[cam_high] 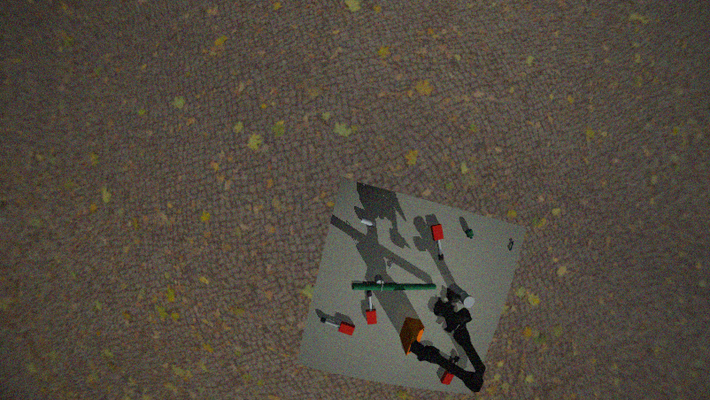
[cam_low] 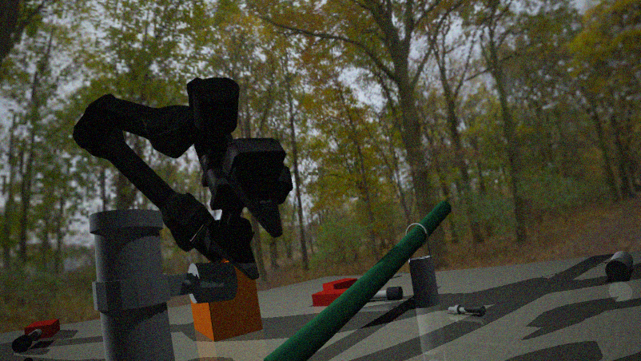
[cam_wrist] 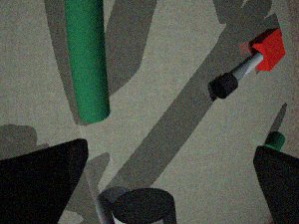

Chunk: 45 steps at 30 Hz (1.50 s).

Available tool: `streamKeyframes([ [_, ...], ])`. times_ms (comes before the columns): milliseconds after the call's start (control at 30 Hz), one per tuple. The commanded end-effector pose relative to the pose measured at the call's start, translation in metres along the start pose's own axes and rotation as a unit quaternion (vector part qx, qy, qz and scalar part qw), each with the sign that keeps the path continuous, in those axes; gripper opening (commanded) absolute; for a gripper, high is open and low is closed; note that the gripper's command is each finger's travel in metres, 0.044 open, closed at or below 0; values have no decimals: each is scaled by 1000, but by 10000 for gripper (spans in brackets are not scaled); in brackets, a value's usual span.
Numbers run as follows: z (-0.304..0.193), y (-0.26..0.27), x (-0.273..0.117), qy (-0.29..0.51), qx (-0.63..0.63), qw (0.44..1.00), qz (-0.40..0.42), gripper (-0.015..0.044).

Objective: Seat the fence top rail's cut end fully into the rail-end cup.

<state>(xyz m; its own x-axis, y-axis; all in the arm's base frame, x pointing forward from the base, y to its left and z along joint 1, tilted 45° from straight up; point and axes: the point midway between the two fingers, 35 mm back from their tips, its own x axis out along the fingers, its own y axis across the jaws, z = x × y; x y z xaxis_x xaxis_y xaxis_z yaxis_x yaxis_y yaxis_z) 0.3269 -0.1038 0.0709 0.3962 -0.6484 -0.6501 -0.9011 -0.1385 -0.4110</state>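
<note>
Jaws wide and holding nothing beside the post point(cam_low: 128, 278), rail point(cam_low: 359, 287) mid-table, cut end short of the cup point(cam_low: 210, 282); next up, grabbing and sliding it in.

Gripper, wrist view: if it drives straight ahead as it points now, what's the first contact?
Most likely the grey cup low between the open fingers; past it only the mat. The green rail sits off to the side. Depth is uncertain.
</note>
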Motion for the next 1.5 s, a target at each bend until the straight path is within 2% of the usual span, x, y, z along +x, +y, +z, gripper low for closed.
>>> streamKeyframes([
  [0, 24, -5, -10, -7, 117, 993, 8, 440],
  [167, 53, -10, -28, -8, 284, 959, 15, 440],
  [367, 85, -12, -53, -2, 469, 883, 14, 440],
  [767, 116, -10, -82, 2, 648, 762, -2, 440],
  [1333, 116, -10, -83, 2, 651, 759, -2, 440],
  [1467, 118, -9, -74, 21, 581, 814, 18, 440],
])
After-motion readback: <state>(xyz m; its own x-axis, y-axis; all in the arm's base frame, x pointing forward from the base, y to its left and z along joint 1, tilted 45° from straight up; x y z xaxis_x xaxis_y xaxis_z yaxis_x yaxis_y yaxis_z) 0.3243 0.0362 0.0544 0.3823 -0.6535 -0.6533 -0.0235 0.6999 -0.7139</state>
